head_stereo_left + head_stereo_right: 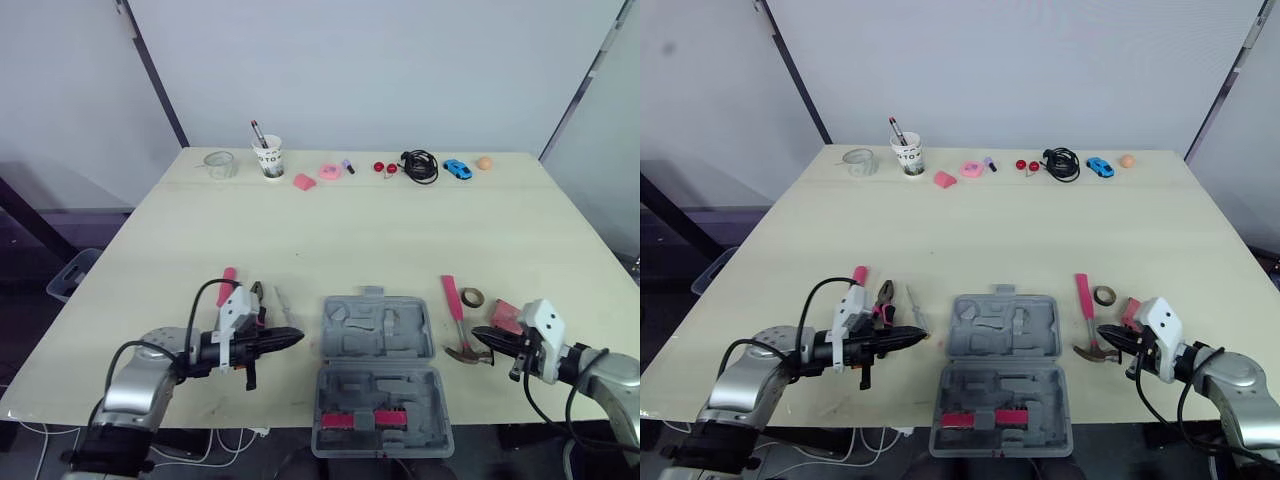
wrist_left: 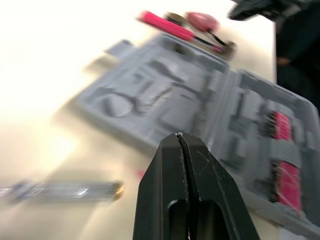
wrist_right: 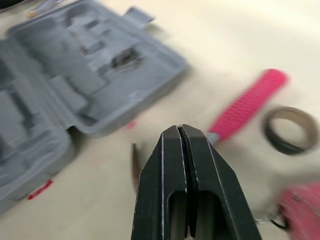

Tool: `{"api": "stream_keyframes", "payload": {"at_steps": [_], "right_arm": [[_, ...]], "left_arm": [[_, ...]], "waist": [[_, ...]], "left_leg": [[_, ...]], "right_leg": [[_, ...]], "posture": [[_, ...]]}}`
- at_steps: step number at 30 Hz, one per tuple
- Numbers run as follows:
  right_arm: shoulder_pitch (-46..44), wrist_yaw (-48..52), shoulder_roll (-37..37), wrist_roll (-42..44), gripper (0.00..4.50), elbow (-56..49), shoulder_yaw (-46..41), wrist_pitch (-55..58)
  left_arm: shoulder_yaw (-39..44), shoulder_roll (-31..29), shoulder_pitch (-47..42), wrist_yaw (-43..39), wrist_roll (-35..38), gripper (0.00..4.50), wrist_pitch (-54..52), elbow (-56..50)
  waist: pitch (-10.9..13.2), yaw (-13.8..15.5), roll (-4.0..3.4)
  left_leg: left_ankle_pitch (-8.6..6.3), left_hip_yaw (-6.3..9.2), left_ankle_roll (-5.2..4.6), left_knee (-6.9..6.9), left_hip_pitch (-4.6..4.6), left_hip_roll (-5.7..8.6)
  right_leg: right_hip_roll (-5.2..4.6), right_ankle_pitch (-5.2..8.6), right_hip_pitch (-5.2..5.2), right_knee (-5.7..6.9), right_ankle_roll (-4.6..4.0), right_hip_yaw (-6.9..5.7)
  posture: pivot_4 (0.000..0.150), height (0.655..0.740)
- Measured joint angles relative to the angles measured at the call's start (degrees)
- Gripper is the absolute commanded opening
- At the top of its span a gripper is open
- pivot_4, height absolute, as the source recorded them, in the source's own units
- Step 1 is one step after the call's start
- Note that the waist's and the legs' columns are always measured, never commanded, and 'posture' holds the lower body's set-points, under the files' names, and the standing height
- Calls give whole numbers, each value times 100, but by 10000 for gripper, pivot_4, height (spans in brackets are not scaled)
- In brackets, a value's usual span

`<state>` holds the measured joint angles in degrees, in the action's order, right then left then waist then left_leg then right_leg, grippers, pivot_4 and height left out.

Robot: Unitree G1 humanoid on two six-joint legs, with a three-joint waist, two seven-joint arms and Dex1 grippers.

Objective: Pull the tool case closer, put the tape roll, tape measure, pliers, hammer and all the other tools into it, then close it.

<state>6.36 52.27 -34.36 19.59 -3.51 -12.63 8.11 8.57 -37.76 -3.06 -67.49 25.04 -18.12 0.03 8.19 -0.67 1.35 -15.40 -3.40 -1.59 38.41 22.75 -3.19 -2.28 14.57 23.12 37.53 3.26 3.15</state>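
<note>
One grey tool case [image 1: 380, 375] lies open and flat at the near edge of the desk [image 1: 350, 230], its moulded recesses bare except for pink parts in the near half. To its right lie one pink-handled hammer [image 1: 455, 315], one tape roll [image 1: 471, 297] and one pink tape measure [image 1: 505, 316]; to its left, one pliers [image 1: 883, 300]. The left tool [image 1: 296, 337] and right tool [image 1: 478, 333] flank the case, each with its fingers pressed together and holding nothing.

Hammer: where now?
In the left eye view, the hammer lies on the robot's right, between the open tool case and the tape roll.
</note>
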Motion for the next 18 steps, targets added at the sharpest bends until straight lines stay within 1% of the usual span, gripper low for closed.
{"api": "stream_keyframes", "payload": {"at_steps": [2, 7, 8, 9, 10, 11, 12, 13, 15, 16, 17, 18], "right_arm": [[81, -76, 36, 1, 0, 9, -82, -42], [632, -391, 270, 241, 0, -37, -590, -196], [751, -434, 280, 293, 2497, -60, -700, -205], [840, -470, 304, 320, 5103, -104, -785, -227], [952, -523, 333, 353, 7222, -147, -882, -262], [1062, -554, 345, 384, 10452, -161, -987, -301], [1085, -557, 349, 394, 13144, -161, -1013, -310], [1128, -567, 359, 409, 17680, -161, -1063, -326], [1310, -596, 382, 500, 24617, -182, -1242, -409], [1364, -601, 398, 522, 30723, -188, -1300, -435], [1509, -610, 413, 563, 33362, -194, -1349, -463], [1584, -597, 436, 594, 38661, -216, -1363, -466]], "left_arm": [[117, -6, 63, 75, 12, 432, 0, 4], [674, -2, 629, 450, 145, 432, 149, 19], [792, 0, 732, 547, 155, 5408, 207, 62], [895, 0, 805, 606, 157, 6652, 249, 82], [1021, -1, 895, 686, 163, 11006, 305, 113], [1180, -1, 994, 771, 171, 14485, 364, 172], [1209, -2, 1013, 784, 172, 15611, 371, 183], [1264, 0, 1049, 813, 173, 21352, 387, 201], [1474, 1, 1257, 926, 182, 27061, 518, 301], [1529, 2, 1320, 937, 182, 32305, 550, 333], [1623, 2, 1453, 975, 182, 34826, 636, 412], [1662, 1, 1512, 974, 182, 39118, 681, 471]], "waist": [[1, 1, 0], [1, -3, -1], [1, -3, -1], [1, -3, -1], [1, -2, -1], [1, -3, -1], [1, -3, -1], [1, -3, -1], [0, -5, -2], [0, -5, -2], [0, -5, -1], [0, -5, -1]], "left_leg": [[0, -1, 0, 0, 0, 0], [0, -6, 1, -4, -4, -1], [0, -7, 0, -3, -5, -1], [0, -6, 0, -3, -5, -2], [0, -5, 1, -4, -6, -3], [0, -4, 1, -4, -7, -3], [0, -4, 1, -4, -7, -3], [-1, -5, 1, -4, -7, -3], [-1, -2, 1, -6, -9, -5], [-1, -2, 1, -8, -9, -5], [-1, -2, 1, -8, -9, -6], [-1, -1, 1, -8, -9, -8]], "right_leg": [[-1, 0, 0, 0, -1, 0], [-3, 1, 0, -4, -2, 4], [-5, 1, 0, -4, -2, 5], [-5, 1, 0, -4, -2, 5], [-6, 1, 0, -4, -3, 5], [-7, 2, 0, -4, -3, 5], [-8, 2, 0, -5, -3, 5], [-9, 2, 0, -6, -3, 5], [-14, 2, 0, -11, -3, 6], [-17, 2, 0, -14, -3, 5], [-22, 2, 0, -17, -3, 5], [-28, 2, 0, -17, -3, 4]], "posture": [[1500, 7400], [1500, 7400], [1500, 7400], [1500, 7400], [1500, 7400], [1500, 7400], [1500, 7400], [1500, 7400], [1500, 7400], [1500, 7400], [1500, 7400], [1500, 7400]]}}
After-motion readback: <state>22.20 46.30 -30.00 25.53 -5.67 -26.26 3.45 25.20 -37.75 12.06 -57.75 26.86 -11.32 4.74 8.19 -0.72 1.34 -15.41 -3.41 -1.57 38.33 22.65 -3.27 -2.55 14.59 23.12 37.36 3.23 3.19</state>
